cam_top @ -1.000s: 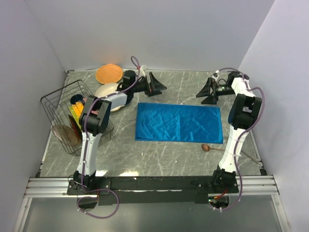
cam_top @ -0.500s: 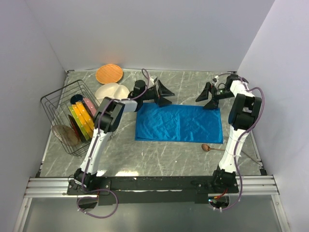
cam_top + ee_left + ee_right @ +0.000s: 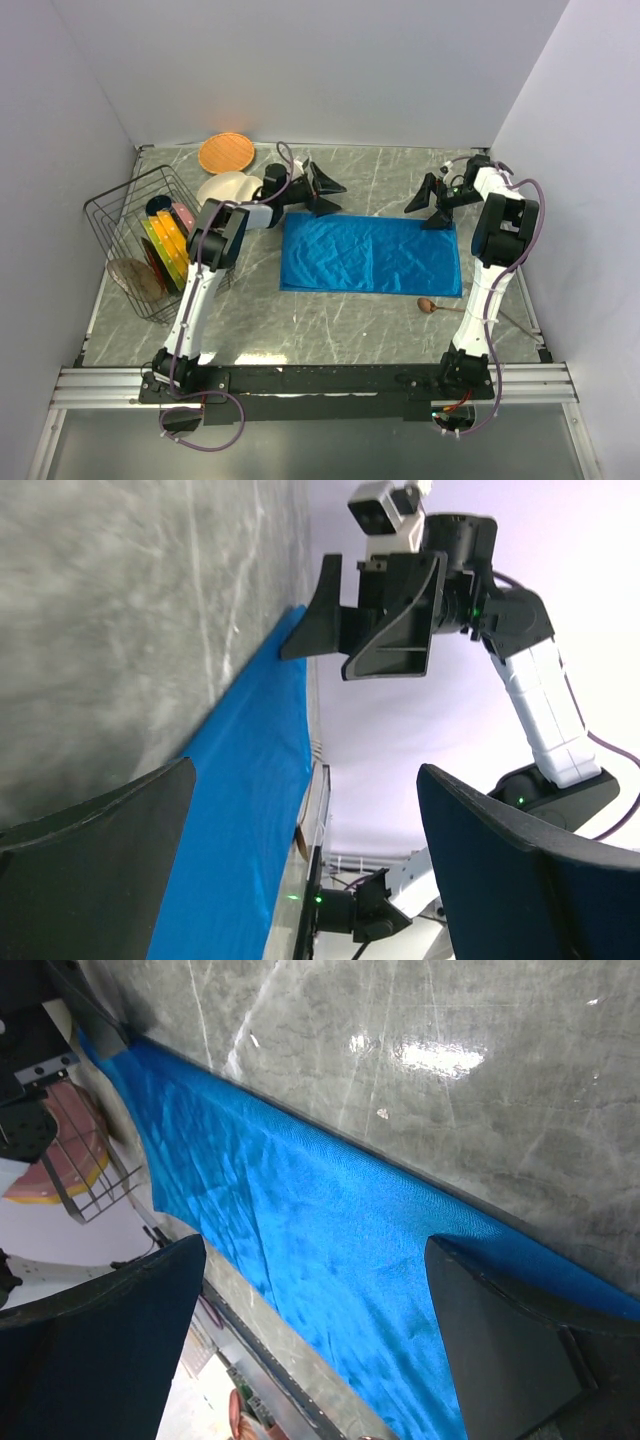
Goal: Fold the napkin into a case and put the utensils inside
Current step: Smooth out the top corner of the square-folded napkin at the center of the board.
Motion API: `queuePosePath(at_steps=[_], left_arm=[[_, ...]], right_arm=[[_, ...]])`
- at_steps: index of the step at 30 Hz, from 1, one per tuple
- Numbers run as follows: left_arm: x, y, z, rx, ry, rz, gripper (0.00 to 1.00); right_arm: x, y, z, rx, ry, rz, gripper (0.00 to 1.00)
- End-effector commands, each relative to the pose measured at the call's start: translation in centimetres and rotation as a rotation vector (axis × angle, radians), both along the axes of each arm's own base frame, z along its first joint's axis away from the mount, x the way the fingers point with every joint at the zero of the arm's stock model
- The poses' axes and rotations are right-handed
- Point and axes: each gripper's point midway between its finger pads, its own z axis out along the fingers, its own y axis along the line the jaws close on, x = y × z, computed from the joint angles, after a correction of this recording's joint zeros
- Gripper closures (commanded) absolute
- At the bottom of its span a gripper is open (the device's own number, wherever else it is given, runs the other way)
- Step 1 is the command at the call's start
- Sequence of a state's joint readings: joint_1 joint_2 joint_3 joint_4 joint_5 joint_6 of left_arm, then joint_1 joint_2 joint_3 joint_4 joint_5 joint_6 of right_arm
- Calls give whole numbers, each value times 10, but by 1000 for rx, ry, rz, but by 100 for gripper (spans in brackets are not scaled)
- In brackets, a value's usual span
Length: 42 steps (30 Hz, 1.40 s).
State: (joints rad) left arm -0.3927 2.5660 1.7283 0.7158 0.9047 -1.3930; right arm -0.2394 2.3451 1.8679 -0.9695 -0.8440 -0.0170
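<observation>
At the napkin's far edge: left jaws and right jaws are both spread wide and empty, set just beyond the far left and far right corners
Napkin (image 3: 370,255): laid flat on the worktop (image 3: 300,325) as a wide rectangle, unmoved over the last second
Change: left arm (image 3: 215,235) drawn back slightly along that edge; right arm (image 3: 500,225) brought nearer
Meaning: another fold is judged pending, the case being not yet narrow
Spoon (image 3: 428,305): just beside the napkin's near right corner, not yet placed

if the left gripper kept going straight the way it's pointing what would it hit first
Most likely the right gripper, which faces it across the far edge of the napkin. The left gripper points along that edge; if it is angled lower than it looks, it would brush the napkin first.
</observation>
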Motion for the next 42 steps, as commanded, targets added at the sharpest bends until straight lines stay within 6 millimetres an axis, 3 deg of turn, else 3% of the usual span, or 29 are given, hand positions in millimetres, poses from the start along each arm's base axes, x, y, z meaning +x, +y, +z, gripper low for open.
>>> queuePosePath(at_steps=[1,12,29,33,36,39,40,42], left_arm=[[0,11,-5,12,-17,-14,1],[2,49,-11,53,-41,10,1],[0,93,-19,91,-55,58,1],[4,99,-14,87,-81,69,1],[5,96,2,64,-132,54,1],[0,85,23,42,-196,21,1],[-4,79,27,39,-206,2,1],[-8,74,38,33,-227,-11,1]], right_arm=[[4,-22,-33,-161,19,1,0],[1,-23,-39,-167,33,1,0],[0,-24,-41,-170,38,-1,0],[1,-24,-40,-172,33,2,0],[1,-22,-36,-162,22,12,0],[9,-7,-7,-61,-58,31,0],[14,6,22,46,-125,45,0],[22,21,56,146,-199,45,0]])
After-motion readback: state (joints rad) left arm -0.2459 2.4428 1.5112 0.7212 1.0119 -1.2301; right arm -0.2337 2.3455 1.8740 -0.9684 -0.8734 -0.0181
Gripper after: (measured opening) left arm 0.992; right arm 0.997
